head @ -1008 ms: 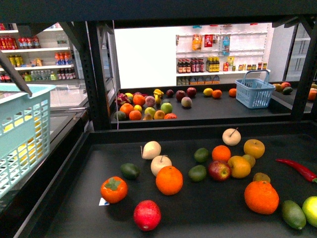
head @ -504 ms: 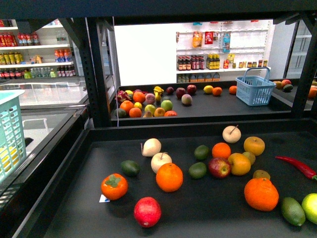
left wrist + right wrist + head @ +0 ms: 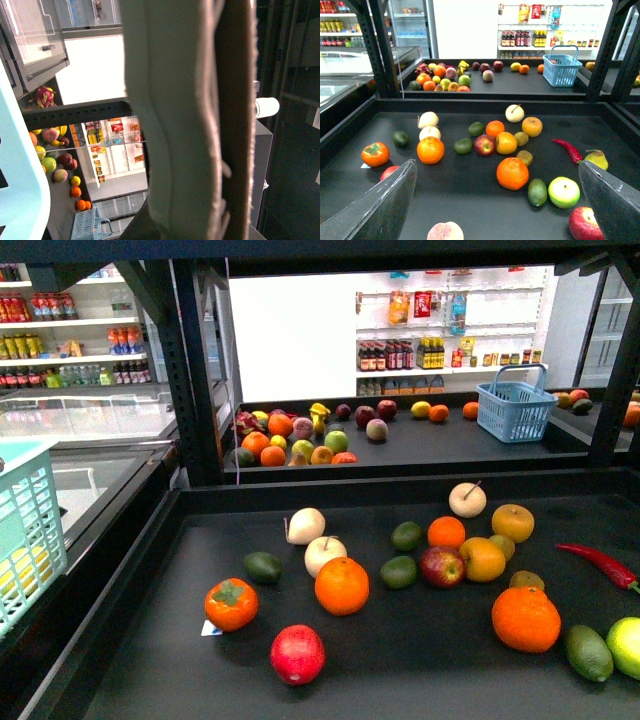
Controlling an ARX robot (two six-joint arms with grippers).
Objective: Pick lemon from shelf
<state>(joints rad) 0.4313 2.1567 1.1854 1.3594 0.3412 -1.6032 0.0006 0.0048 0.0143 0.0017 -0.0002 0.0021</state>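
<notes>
The lemon [image 3: 482, 558], small and bright yellow, lies among other fruit on the black tray of the shelf [image 3: 300, 496], right of the middle and touching a red apple. The right wrist view shows the lemon [image 3: 506, 143] beyond my right gripper [image 3: 497, 210], which hangs open and empty over the tray's front part. My left gripper [image 3: 212, 150] fills the left wrist view as a blurred close-up, shut on the teal basket [image 3: 20, 190]. That basket [image 3: 30, 530] shows at the far left edge of the front view, beside the shelf.
Around the lemon lie two oranges [image 3: 342, 585] [image 3: 526, 618], a golden apple-like fruit [image 3: 513, 523], a red apple [image 3: 442, 566], green avocados, a persimmon [image 3: 231, 604] and a red chilli [image 3: 600, 565]. Black uprights [image 3: 195, 370] frame the tray. A farther shelf holds a blue basket [image 3: 516, 410].
The teal basket has swung left, from filling the left side of the front view to only its edge. The fruit on the tray has stayed in place.
</notes>
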